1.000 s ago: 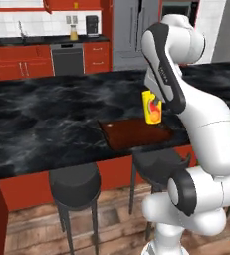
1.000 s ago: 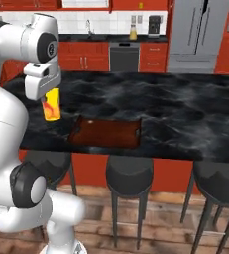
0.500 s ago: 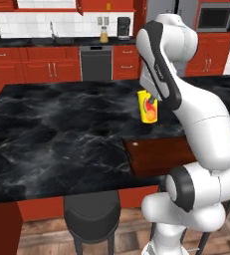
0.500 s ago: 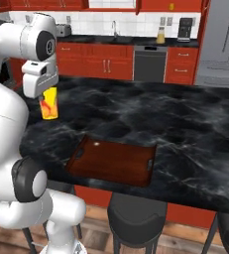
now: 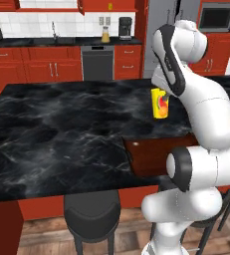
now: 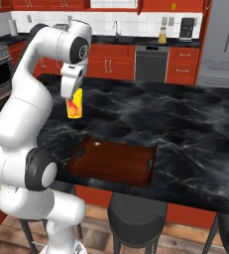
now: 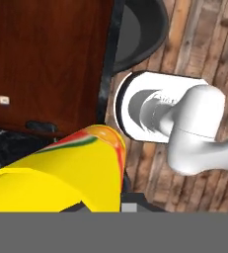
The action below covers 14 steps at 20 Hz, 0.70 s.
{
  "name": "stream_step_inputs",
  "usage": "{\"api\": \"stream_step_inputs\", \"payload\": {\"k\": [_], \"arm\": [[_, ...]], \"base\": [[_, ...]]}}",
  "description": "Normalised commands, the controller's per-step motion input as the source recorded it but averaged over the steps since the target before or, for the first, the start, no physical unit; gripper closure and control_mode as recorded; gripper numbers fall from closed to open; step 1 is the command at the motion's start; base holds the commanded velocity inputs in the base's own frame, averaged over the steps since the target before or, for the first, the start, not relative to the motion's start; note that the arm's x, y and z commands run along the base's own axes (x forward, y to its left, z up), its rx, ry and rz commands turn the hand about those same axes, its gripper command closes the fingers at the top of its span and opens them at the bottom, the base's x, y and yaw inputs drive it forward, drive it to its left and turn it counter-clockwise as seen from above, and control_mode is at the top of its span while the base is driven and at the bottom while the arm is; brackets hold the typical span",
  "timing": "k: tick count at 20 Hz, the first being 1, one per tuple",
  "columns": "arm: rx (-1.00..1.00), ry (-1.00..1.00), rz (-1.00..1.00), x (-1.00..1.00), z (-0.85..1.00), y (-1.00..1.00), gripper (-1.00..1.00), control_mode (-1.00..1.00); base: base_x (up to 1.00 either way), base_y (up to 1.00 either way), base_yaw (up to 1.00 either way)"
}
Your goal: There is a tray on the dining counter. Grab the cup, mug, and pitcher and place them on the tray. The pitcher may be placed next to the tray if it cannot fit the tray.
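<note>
One item of the three is in hand: the cup [image 6: 74, 105], clamped in the tool [image 6: 71, 99] and hanging in the air above the tabletop [image 6: 195, 129], beyond the far-left corner of the tray [image 6: 113, 161]. Over the last second the whole view has slid, so the base has driven closer to the island, turning left; the tray now sits closer under the arm, while the cup has kept its place in the grip. That suggests carrying is nearly done and lowering onto the tray comes next. The pitcher [image 6: 162, 35] stands on the far worktop.
</note>
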Motion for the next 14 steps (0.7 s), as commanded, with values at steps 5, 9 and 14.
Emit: {"api": "stream_step_inputs", "payload": {"k": [5,9,14], "arm": [[0.03,0.03,0.25,0.74,-0.72,-0.55,1.0,-1.0],[0.03,0.0,0.25,0.75,-0.64,-0.13,1.0,-1.0],[0.08,0.03,0.25,0.87,-0.77,-0.06,1.0,-1.0]], "base": [[0.0,0.0,0.0],[0.0,0.0,0.0],[0.0,0.0,0.0]]}}
